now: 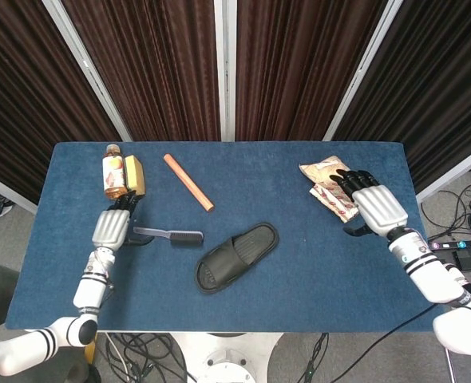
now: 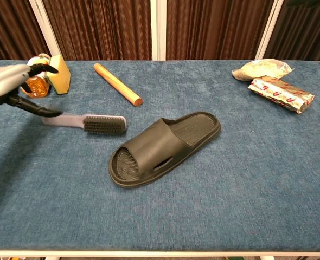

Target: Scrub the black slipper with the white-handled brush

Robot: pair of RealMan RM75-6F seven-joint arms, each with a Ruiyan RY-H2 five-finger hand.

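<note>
Slipper waits mid-desk while the brush is tipped onto its side

Slipper [image 1: 237,257], black and sole-down, lies alone near the middle of the blue desk [image 1: 299,295], toe end pointing toward the robot's left side. The brush [image 2: 87,123] lies just left of the slipper, not touching it, with its dark bristles showing sideways, probably so they can be turned down onto the slipper. The left hand [image 1: 110,229] is open beside the white handle at the end farthest from the slipper, which leaves the whole bristle head free. The right hand [image 1: 377,207] hovers well to the right of the slipper, beside the snack packets [image 1: 331,188], fingers apart and holding nothing. Scrubbing has not yet begun, by my reading.
</note>
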